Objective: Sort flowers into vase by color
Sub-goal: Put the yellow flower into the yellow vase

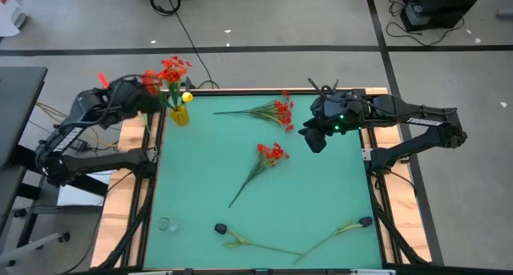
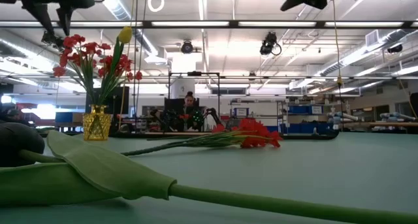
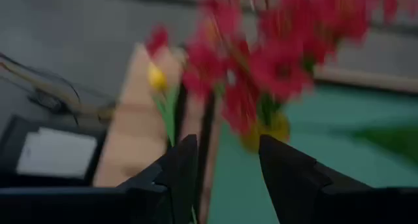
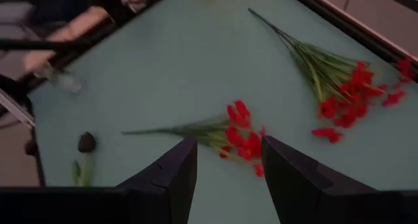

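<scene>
— From above, where are your flowers?
— Your vase (image 1: 180,115) stands at the far-left corner with a red spray (image 1: 170,70) upright in it; the left gripper (image 1: 147,97) hangs beside it. Another red spray (image 1: 268,155) lies mid-table, stem toward you.
— And your wrist views?
— Left fingers (image 3: 176,168) gape, empty, blossoms beyond them. The right gripper (image 4: 223,160) is open, empty, to the right of that spray.

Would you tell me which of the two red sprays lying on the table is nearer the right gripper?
The far spray, lying just beside the open right gripper. The middle spray lies farther off, toward the table's centre.
</scene>
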`<state>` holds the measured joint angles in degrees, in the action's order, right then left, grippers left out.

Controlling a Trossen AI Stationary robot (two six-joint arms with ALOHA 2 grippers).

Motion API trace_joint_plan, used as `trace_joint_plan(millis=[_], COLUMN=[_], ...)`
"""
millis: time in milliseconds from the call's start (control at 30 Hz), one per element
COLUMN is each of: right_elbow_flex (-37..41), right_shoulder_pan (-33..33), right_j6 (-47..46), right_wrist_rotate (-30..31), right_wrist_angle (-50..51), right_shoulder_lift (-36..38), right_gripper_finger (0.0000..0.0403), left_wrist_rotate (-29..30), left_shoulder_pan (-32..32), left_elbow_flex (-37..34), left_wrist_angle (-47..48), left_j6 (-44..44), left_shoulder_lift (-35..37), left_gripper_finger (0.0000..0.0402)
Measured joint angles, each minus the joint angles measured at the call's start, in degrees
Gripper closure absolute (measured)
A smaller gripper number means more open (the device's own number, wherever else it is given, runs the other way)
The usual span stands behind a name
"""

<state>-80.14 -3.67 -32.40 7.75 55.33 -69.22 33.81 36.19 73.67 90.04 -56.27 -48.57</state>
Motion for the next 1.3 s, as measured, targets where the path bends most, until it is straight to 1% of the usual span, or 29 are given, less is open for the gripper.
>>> trace_joint_plan(millis=[133, 233, 367, 433, 567, 600, 700, 767, 967, 1133, 1300], right_elbow_flex=[0.0, 0.0, 0.0, 0.0, 0.0, 0.0, 0.0, 0.0, 0.0, 0.0, 0.0], right_shoulder_pan=[0.0, 0.0, 0.0, -0.1, -0.3, -0.3, -0.5, -0.6, -0.6, -0.6, -0.6], right_j6=[0.5, 1.1, 1.5, 1.6, 1.8, 2.1, 2.2, 2.2, 1.5, 1.7, 2.2], right_wrist_rotate=[0.2, 1.0, 1.6, 1.6, 1.7, 1.8, 1.8, 1.8, 2.1, 2.0, 1.6], right_wrist_angle=[3.9, 5.5, 6.1, 6.1, 6.1, 6.1, 6.2, 6.5, 6.8, 6.9, 7.1], right_shoulder_lift=[0.7, 1.4, 2.6, 3.1, 3.9, 4.1, 4.1, 4.1, 4.1, 4.1, 4.1], right_gripper_finger=[0.0224, 0.0224, 0.0224, 0.0224, 0.0224, 0.0224, 0.0224, 0.0224, 0.0224, 0.0224, 0.0224], left_wrist_rotate=[-7.1, -11.0, -13.9, -14.3, -16.3, -16.8, -15.7, -15.6, -18.6, -19.3, -19.3], left_shoulder_pan=[-0.1, -0.1, -0.1, -0.1, -0.1, -0.1, -0.1, -0.1, -0.1, 0.0, 2.2], left_elbow_flex=[-5.3, -10.4, -18.6, -22.5, -28.3, -28.6, -28.0, -28.0, -28.0, -28.0, -28.0], left_wrist_angle=[-0.1, -0.1, 0.0, -0.1, -3.1, -3.7, -5.3, -4.9, -4.6, -4.6, -4.8], left_j6=[-0.2, -1.5, -4.0, -5.7, -6.7, -6.7, -6.2, -5.7, -3.4, -1.5, 2.1], left_shoulder_lift=[1.7, 3.2, 4.8, 4.9, 4.9, 4.7, 4.2, 4.1, 3.0, 0.4, -3.5], left_gripper_finger=[0.0233, 0.0233, 0.0233, 0.0233, 0.0233, 0.0233, 0.0237, 0.0242, 0.0257, 0.0262, 0.0262])
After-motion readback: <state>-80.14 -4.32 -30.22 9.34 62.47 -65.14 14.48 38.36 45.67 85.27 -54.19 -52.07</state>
